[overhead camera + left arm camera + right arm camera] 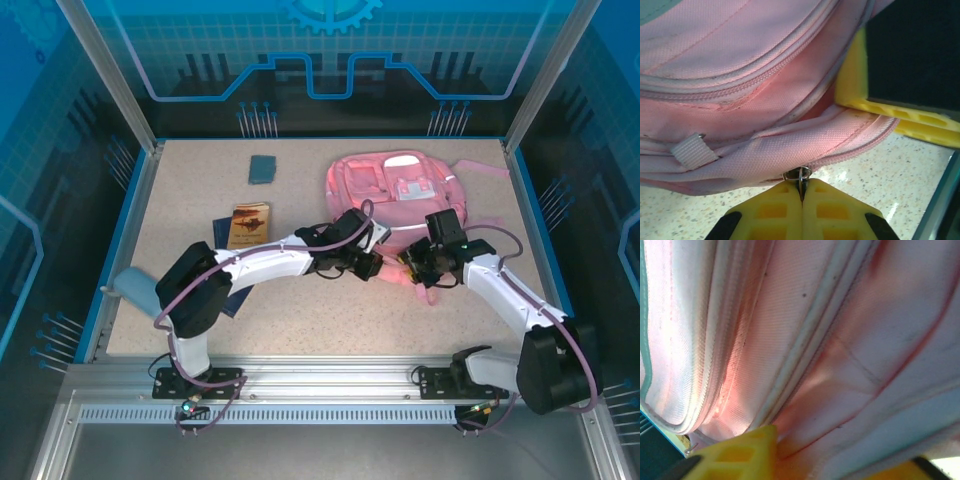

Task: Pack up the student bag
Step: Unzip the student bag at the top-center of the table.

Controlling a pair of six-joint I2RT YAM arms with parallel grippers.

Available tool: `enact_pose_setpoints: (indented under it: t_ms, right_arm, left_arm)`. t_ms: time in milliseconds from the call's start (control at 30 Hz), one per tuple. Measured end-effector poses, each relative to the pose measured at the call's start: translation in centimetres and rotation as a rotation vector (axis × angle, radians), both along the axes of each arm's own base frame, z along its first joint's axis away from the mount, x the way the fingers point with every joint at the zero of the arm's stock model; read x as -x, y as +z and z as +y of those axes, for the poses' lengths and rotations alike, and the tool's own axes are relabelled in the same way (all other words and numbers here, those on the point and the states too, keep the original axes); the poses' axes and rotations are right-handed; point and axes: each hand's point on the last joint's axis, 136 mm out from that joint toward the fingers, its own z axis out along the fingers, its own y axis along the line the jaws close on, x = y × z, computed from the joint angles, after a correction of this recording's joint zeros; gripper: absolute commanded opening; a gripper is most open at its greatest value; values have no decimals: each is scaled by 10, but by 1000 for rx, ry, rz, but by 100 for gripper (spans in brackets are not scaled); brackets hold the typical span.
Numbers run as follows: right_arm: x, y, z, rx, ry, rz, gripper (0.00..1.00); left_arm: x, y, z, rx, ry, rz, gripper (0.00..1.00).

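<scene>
The student bag (395,185), a soft pink backpack, lies at the back right of the table with its near edge between both grippers. In the left wrist view my left gripper (802,187) is shut on the small metal zip pull (798,174) at the bag's (740,50) lower seam, well above the table. From above, the left gripper (378,268) sits close to the right gripper (412,268). The right wrist view has the right gripper (840,450) closing on a fold of the bag's pink fabric (815,340), which fills the gap between its yellow fingers (747,450).
A brown book (248,224) lies left of centre and a small teal notebook (263,169) lies behind it. A dark blue book (225,300) is partly under the left arm, and a pale blue object (130,288) sits at the left edge. A blue raised rim (118,240) bounds the table.
</scene>
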Motion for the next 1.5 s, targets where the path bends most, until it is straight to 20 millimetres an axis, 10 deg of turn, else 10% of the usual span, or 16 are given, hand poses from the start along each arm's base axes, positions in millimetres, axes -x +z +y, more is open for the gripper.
enact_pose_setpoints:
  t_ms: [467, 1033, 1333, 1500]
  right_arm:
    - [-9, 31, -7, 79, 66, -112, 10]
    - [-14, 31, -9, 110, 93, -136, 17]
    - [-27, 3, 52, -12, 223, -94, 24]
    - [-50, -1, 91, -55, 289, -109, 45]
  left_arm:
    - [-49, 6, 76, -11, 108, -68, 0]
    - [-146, -33, 115, -148, 291, -137, 0]
    - [-165, -18, 155, -164, 456, -112, 55]
    - [-156, 28, 186, -108, 571, -107, 73]
